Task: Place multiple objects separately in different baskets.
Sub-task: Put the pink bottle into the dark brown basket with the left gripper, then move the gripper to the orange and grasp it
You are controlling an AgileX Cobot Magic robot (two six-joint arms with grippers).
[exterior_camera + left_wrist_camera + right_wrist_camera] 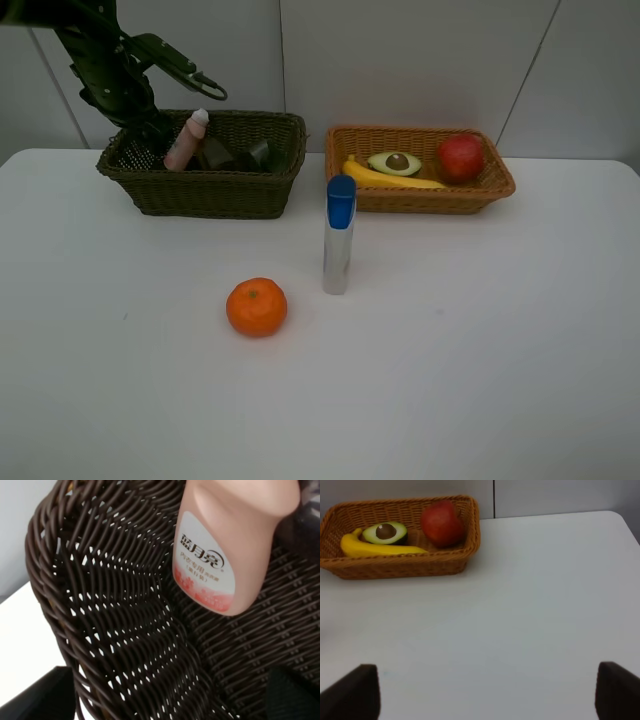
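The dark olive-brown basket [215, 190] stands at the back left. The pink white-capped bottle [187, 140] leans inside it, also in the left wrist view [225, 550]. Dark shapes beside it look like the green pump bottle [215, 153] and the cup [259, 152]. My left gripper [150, 128] is down inside this basket, open [165, 700], with the bottle ahead of its fingers and apart from them. The light orange-tan basket [420, 198] holds the banana [390, 179], avocado half [395, 162] and apple [460, 157]. The orange [256, 306] and the upright silver blue-capped tube [339, 235] stand on the table. My right gripper [485, 695] is open and empty.
The white table [480, 350] ends at a white wall behind both baskets. The right arm does not show in the exterior view. In the right wrist view the tan basket [395, 565] lies far ahead of the fingertips [350, 692].
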